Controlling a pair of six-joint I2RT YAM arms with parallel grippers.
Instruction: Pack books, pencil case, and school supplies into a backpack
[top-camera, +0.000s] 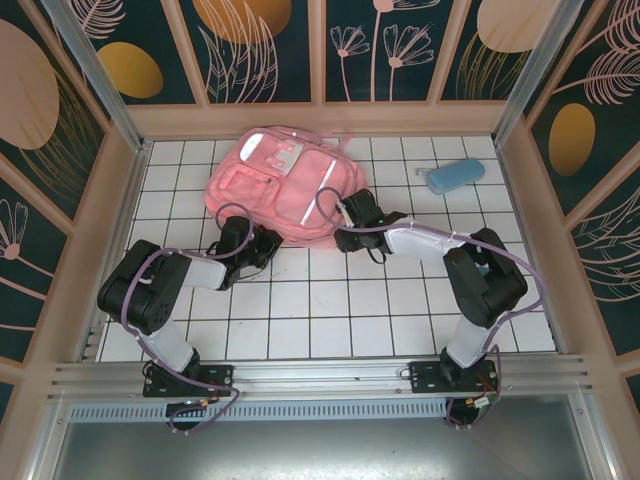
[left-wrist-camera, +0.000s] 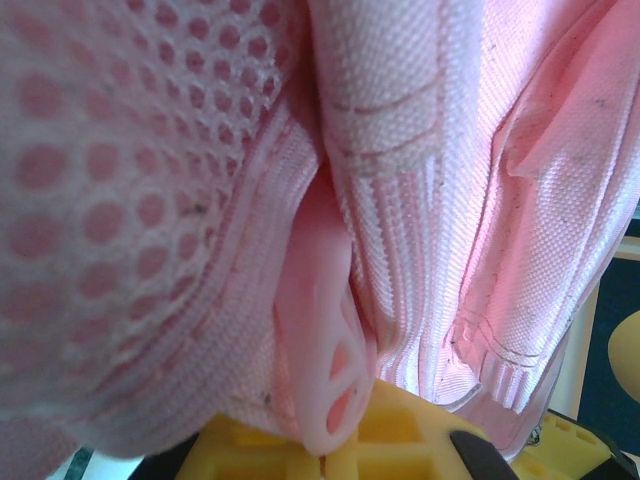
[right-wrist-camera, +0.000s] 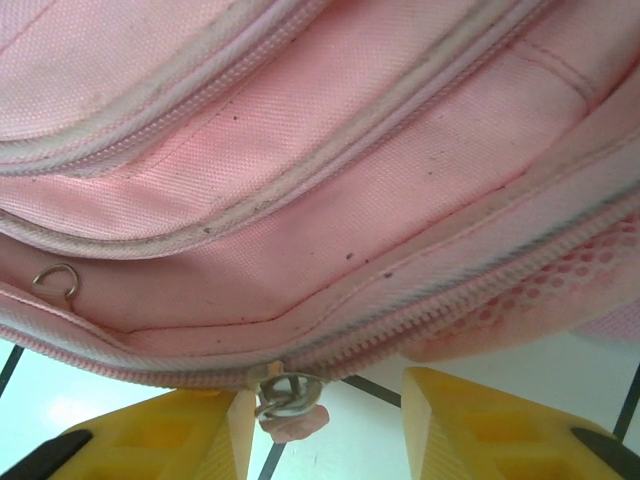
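The pink backpack (top-camera: 285, 180) lies flat at the back of the tiled table, front pockets up. My left gripper (top-camera: 264, 244) is at its near-left edge, and my right gripper (top-camera: 347, 213) at its near-right edge. In the left wrist view my left gripper (left-wrist-camera: 335, 442) is shut on a pink rubbery tab (left-wrist-camera: 320, 330) of the backpack, with mesh and fabric pressed close. My right gripper (right-wrist-camera: 325, 425) is open, and the zipper slider (right-wrist-camera: 285, 395) with its metal ring sits between the fingers, nearer the left one. The light blue pencil case (top-camera: 456, 175) lies at the back right. The books are out of view.
Wooden walls with patterned panels enclose the table (top-camera: 320, 310) on three sides. An aluminium rail (top-camera: 320, 375) runs along the near edge at the arm bases. White tiles lie bare between the arms and around the pencil case.
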